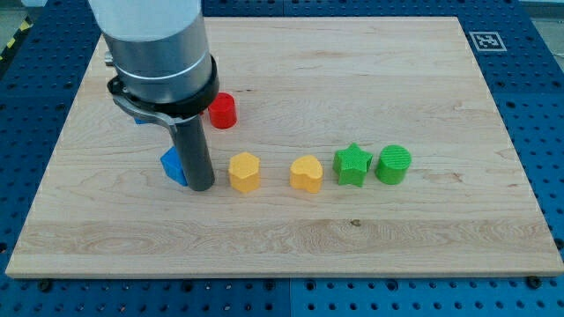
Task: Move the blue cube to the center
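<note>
- Camera view: my tip (202, 187) is the lower end of a straight dark rod; it has nothing that opens or closes and holds nothing, and it stands down on the wooden board (291, 238).
- My tip touches, or all but touches, the blue cube (174, 166); the rod covers that block's right side, so true contact cannot be told.
- A black-and-white square marker (485, 40) sits at the board's top right corner; its pattern cannot be read as letters. No brand or other writing shows.
- The blue cube lies in the board's left half, nearer the left edge than the right, just to the view's left of my tip and partly behind the rod.
- A red cylinder (222, 111) stands above the tip, toward the top edge, apart from the rod.
- To the right of my tip runs a row toward the right edge: a yellow hexagonal block (245, 172), a yellow heart-like block (307, 173), a green star (351, 165) and a green cylinder (393, 165).
- The two green blocks stand just beside each other.
- Another bit of blue (141, 118) peeks out under the arm's grey housing (154, 40); its shape cannot be told.
</note>
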### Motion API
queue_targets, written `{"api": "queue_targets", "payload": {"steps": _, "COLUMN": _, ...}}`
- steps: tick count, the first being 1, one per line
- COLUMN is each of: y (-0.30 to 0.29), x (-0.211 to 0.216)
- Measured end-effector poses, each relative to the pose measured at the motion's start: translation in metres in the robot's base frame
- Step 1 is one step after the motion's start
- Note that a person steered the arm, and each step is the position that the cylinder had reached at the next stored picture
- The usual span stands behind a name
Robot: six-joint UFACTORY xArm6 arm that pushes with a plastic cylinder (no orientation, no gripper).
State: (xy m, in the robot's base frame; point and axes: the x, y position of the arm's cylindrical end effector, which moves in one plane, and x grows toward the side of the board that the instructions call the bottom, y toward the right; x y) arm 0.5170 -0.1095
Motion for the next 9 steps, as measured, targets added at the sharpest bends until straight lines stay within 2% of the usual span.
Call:
{"api": "queue_targets", "payload": {"steps": 2, "y": -0.078, "x": 0.0}}
{"api": "queue_targets", "payload": {"steps": 4, "y": -0.129, "x": -0.024}}
{"api": "queue_targets", "payload": {"steps": 9, "y": -0.034, "x": -0.028}}
